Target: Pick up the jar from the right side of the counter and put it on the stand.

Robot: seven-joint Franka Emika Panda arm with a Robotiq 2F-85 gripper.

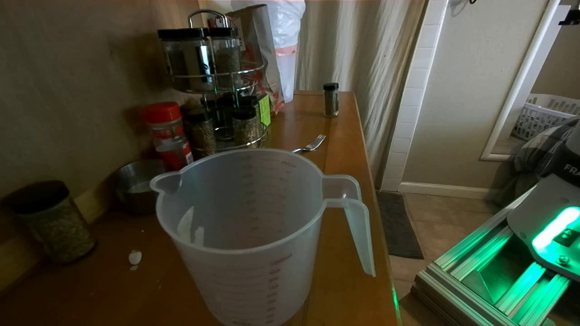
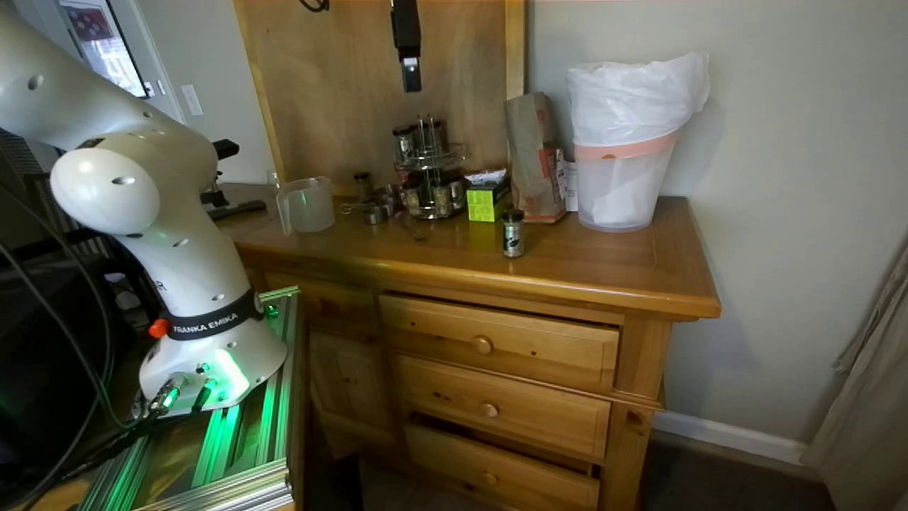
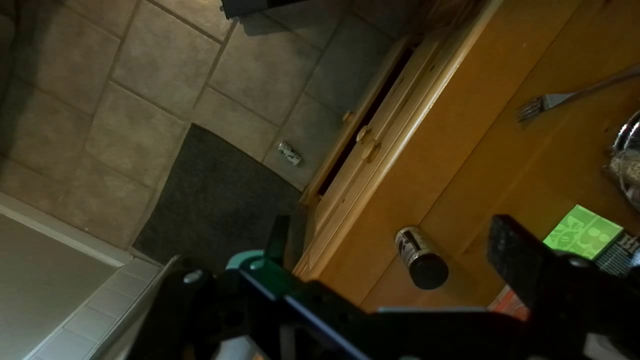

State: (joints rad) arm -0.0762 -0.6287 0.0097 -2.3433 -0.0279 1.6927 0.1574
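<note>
– Wooden countertop [image 2: 603, 262], wooden back panel [image 2: 340, 85] behind, dim light. Position of target?

– Black-capped spice jar [image 2: 513, 238] upright near the front edge, toward the right in an exterior view. It stands apart from its neighbours, presumably to leave room for a grip.

– Gripper [image 3: 390, 225]?

– Released, holding nothing. Wrist view: fingers [image 3: 515, 250] spread wide, jar showing between and beyond them. Reads as lining up for the pick; still well above the cap.

– Destination?

– Two-tier chrome spice rack [image 1: 225, 74], near the back panel, capped jars [image 1: 186, 56] on both tiers. Upper tier's wire ring shows at the right; my guess for the placing, since that side faces the jar.

– Hazards for the carry?

– Green-fronted box [image 2: 482, 204] and brown paper bag [image 2: 532, 156] stand on that same side, so a high, slow lift seems wise. Table fork [image 1: 312, 145] lies flat near the rack, low enough to pass over, I judge. Plastic measuring jug [image 1: 235, 280] sits on the rack's far side from the jar, probably parked there to stay out of the path
</note>
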